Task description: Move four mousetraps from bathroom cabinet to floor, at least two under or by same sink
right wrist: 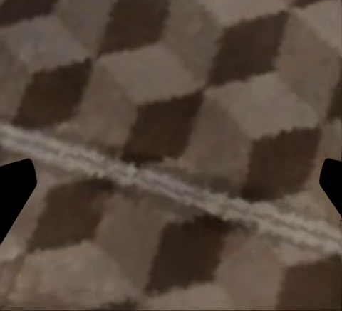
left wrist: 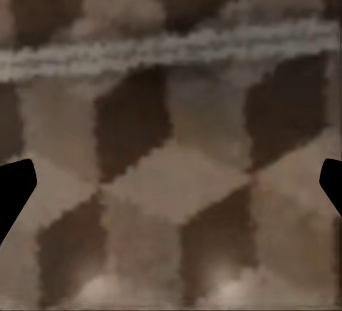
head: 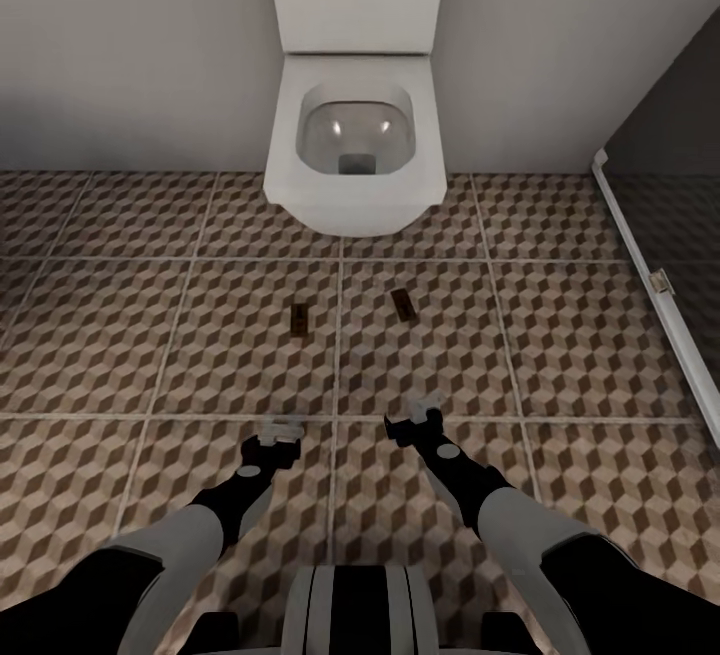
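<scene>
Two mousetraps lie flat on the bathroom floor (head: pixel 120 335) in the head view: one small brown board (head: pixel 299 319) left of a grout line, the other (head: pixel 403 303) to its right, both in front of the toilet. My left gripper (head: pixel 279 429) and right gripper (head: pixel 416 417) hang low over the tiles, nearer to me than the traps. Both are open and empty. In each wrist view the dark fingertips (left wrist: pixel 14 190) (right wrist: pixel 14 186) stand wide apart at the frame edges, with cube-pattern tile between them. The cabinet and the bathroom sink are out of view.
A white toilet (head: pixel 355 150) stands against the pale back wall, straight ahead. At the right a glass shower screen with a white frame (head: pixel 650 285) runs diagonally along the floor. Open tiled floor spreads left and right of the traps.
</scene>
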`<state>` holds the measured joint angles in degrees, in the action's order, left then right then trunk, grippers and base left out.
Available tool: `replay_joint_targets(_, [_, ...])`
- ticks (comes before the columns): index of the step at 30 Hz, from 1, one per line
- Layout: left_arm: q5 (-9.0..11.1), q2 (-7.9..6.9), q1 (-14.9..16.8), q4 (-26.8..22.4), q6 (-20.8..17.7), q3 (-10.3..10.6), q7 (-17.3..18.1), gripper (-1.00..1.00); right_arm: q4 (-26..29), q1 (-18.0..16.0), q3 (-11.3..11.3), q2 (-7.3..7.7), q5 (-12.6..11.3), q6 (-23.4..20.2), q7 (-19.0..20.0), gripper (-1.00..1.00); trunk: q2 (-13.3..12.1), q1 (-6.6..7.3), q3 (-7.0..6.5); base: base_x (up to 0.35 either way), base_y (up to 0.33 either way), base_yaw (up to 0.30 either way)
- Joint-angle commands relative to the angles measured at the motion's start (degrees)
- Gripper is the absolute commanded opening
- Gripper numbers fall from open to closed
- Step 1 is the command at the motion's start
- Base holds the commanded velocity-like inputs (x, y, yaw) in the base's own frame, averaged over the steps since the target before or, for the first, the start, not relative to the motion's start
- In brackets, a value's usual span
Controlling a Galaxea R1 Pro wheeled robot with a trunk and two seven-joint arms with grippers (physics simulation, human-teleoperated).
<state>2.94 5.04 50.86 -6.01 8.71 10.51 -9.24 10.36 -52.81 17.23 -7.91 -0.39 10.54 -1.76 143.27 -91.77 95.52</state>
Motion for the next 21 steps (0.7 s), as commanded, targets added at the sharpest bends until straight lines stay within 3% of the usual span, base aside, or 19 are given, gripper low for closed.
replay_joint_targets(1, [0.3,0.07,0.0,0.2,0.2,0.5,-0.3,1.0,-0.1,0.0,0.3,0.0,0.0,0.2,-0.2,1.0,0.0,0.02,0.02,-0.072,0.0,0.0])
replay_joint_targets(17, [0.3,0.26,0.0,0.6,0.2,0.5,-0.3,1.0,-0.1,0.0,0.3,-0.02,0.0,0.2,-0.2,1.0,0.0,0.02,0.02,-0.017,0.0,0.0])
replay_joint_targets(21, [0.3,0.3,0.0,0.7,0.2,0.5,-0.3,1.0,-0.1,0.0,0.3,-0.01,0.0,0.2,-0.2,1.0,-0.4,0.31,-0.82,-0.001,0.0,0.0])
